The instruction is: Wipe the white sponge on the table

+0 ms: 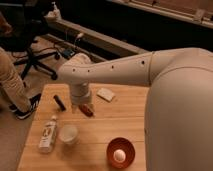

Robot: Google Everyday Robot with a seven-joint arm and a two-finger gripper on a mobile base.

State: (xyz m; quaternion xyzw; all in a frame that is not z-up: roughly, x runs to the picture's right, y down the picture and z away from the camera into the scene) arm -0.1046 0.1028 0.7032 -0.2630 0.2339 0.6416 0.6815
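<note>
While the flat off-white rectangular sponge (105,94) lies free on the light wooden table (122,120), the gripper (86,109) hangs at its 8 o'clock, jaws spread, seemingly ready to grasp.

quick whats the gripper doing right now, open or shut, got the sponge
Gripper: open, holding nothing, well above the table, near the white sponge but apart from it.
</note>
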